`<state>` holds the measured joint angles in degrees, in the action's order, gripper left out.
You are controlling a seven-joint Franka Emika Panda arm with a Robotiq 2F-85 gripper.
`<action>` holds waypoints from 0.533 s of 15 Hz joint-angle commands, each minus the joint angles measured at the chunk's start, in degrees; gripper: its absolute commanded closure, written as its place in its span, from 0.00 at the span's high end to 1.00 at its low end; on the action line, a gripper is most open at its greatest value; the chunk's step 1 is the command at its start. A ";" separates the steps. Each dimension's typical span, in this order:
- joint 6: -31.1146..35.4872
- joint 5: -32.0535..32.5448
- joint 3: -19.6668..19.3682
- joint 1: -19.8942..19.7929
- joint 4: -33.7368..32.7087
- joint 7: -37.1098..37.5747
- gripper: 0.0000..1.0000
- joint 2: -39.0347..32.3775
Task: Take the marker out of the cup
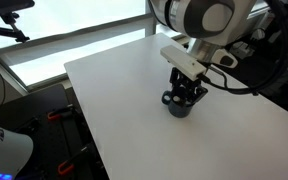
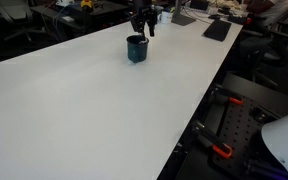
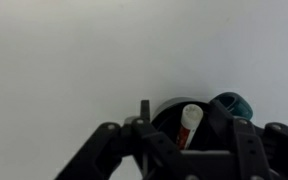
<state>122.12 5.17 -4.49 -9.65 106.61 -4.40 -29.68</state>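
The cup (image 1: 180, 109) is a dark blue mug standing on the white table (image 1: 114, 80); it also shows in an exterior view (image 2: 136, 49). In the wrist view I look down into the cup (image 3: 167, 115), with its teal-blue handle at the right. The marker (image 3: 190, 123) leans inside it, pale end up and reddish body below. My gripper (image 3: 184, 128) hangs directly over the cup, fingers open on either side of the marker and apart from it. In the exterior views the gripper (image 1: 185, 92) (image 2: 144, 24) sits at the cup's rim.
The white table (image 2: 84, 110) spreads wide around the cup. A dark keyboard-like object (image 2: 216, 30) and clutter lie at the far end. The table's edge (image 1: 79, 110) drops off to floor equipment with red clamps (image 2: 219, 150).
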 commanded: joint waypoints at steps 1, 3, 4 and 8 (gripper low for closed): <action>-2.33 -1.78 -0.13 -0.32 -1.87 -1.07 0.87 -0.60; -2.09 -2.01 -0.08 -0.52 -1.84 -1.24 0.90 -0.63; -1.97 -2.10 -0.06 -0.61 -1.79 -1.33 0.92 -0.62; -1.12 -3.42 0.33 -1.16 -1.69 -2.33 0.98 -0.65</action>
<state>122.02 3.89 -4.48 -10.27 106.25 -4.58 -29.93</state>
